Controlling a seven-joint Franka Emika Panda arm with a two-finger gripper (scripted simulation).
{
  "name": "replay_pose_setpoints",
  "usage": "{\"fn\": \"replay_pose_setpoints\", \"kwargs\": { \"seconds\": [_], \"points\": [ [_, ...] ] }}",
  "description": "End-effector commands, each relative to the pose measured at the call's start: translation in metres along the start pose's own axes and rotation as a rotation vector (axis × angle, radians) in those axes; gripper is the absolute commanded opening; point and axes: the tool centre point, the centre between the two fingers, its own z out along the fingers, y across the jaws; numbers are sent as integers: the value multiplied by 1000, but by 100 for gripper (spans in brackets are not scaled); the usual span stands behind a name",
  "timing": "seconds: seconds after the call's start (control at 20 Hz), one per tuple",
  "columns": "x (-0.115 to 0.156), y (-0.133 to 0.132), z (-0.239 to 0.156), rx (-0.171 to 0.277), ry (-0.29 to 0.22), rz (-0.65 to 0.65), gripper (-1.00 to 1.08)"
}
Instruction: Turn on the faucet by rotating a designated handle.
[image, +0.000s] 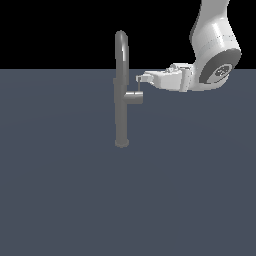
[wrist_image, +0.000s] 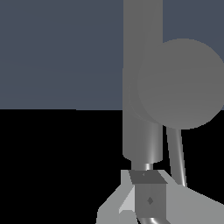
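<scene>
Flat slate-blue floor (image: 60, 190) — faucet (image: 121, 100) upright; gripper (image: 139, 78) at handle (image: 135, 96) lever tip — finger spread cannot tell.

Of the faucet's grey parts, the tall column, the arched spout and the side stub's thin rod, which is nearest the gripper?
The thin straight lever rod rising from the short grey side stub: the white gripper sits at its upper end, while the arched spout and column stand farther off.

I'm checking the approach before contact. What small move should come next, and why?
Probably a short sideways push on the lever rod. The gripper already sits at the top of the rod, which rises from the handle beside the faucet; whether the jaws touch it is unclear.
</scene>
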Motion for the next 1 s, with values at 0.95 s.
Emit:
{"fn": "replay_pose_setpoints", "kwargs": {
  "seconds": [0.95],
  "points": [
    [13,55,0,-4,-2,0,-100]
  ]
}}
